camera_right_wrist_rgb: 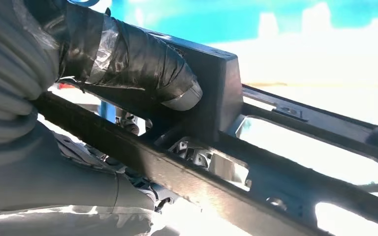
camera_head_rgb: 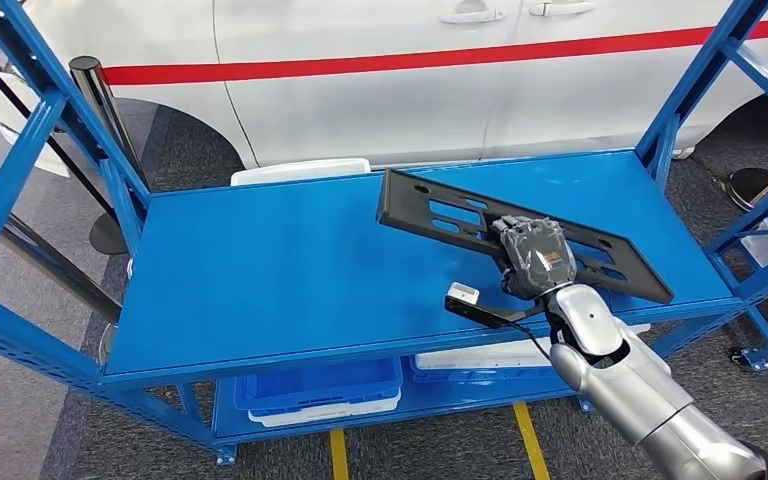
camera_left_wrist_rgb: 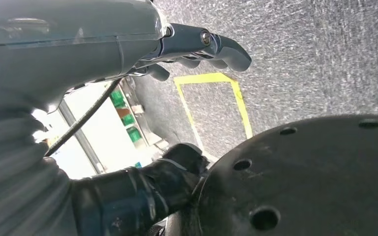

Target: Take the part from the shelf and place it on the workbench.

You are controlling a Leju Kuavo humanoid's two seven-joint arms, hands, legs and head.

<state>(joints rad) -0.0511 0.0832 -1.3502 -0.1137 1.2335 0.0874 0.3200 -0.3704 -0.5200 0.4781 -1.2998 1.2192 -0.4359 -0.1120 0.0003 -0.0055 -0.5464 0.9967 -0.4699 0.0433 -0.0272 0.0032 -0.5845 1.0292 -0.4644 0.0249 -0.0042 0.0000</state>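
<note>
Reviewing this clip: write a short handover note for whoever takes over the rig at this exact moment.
Right hand: grips the black part near its middle; the thumb presses on a crossbar.
Left hand: hangs over grey floor, holding nothing, fingers loosely curled.
Part: long slotted black frame, lying slantwise over the top deck of the blue shelf; whether it has left the deck cannot be told.
Done: part grasped.
Left: take it off the shelf and place it on the workbench.
</note>
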